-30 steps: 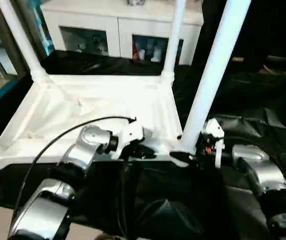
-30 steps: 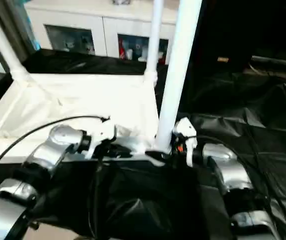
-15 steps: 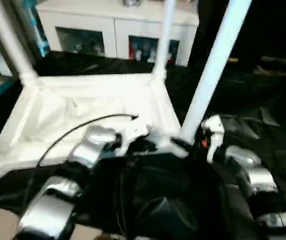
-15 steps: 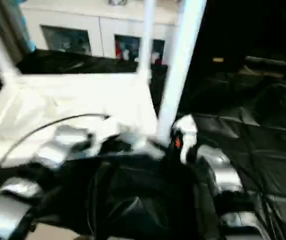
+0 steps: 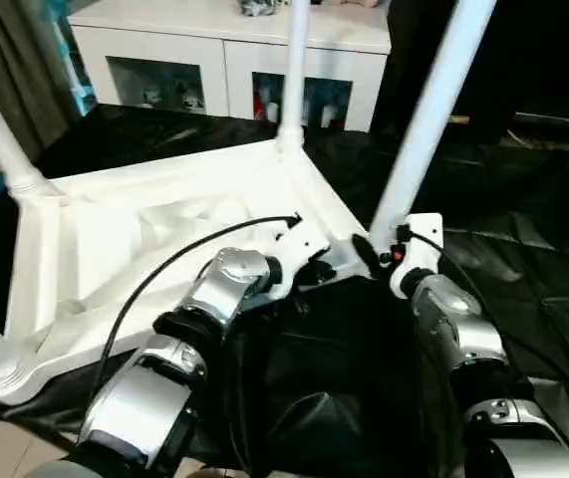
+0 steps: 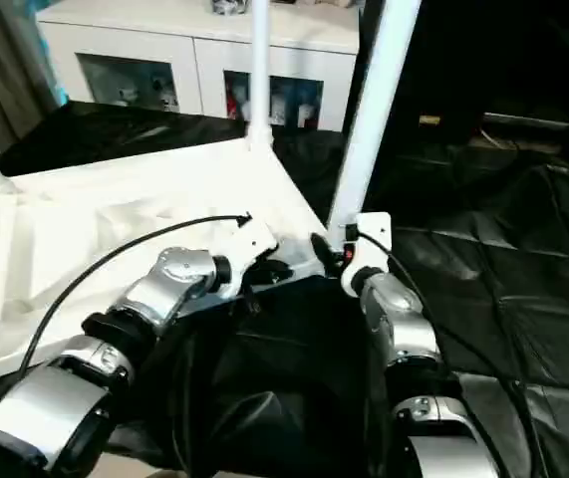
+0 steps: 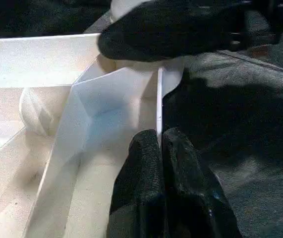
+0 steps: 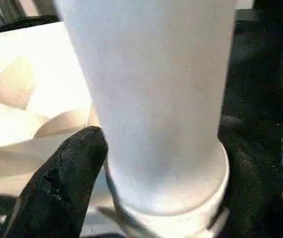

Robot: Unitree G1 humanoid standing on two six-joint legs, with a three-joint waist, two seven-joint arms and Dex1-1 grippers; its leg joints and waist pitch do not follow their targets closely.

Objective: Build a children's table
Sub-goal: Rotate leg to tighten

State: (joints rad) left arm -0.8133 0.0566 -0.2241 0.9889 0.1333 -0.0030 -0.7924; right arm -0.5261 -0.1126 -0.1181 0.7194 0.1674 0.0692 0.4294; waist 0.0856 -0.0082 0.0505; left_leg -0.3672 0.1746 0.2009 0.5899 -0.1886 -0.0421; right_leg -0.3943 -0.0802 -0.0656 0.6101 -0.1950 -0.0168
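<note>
The upturned children's table [image 5: 164,214] lies on black sheeting [image 5: 523,259]. The left gripper [image 7: 161,148] pinches its rim; the right gripper [image 5: 369,254] straddles a leg [image 5: 428,110]. A white cabinet [image 5: 224,50] stands behind.

Light falls bright and even on the upturned table [image 5: 164,214], whose white ribs wash out to near glare beside the near leg [image 5: 426,119]. The black cover [image 5: 523,229] around the table swallows detail, with only faint sheen on its folds. In the right wrist view the leg [image 8: 151,99] is soft and out of focus. In the left wrist view a finger [image 7: 141,193] casts dark shadow beside the table's rim.
</note>
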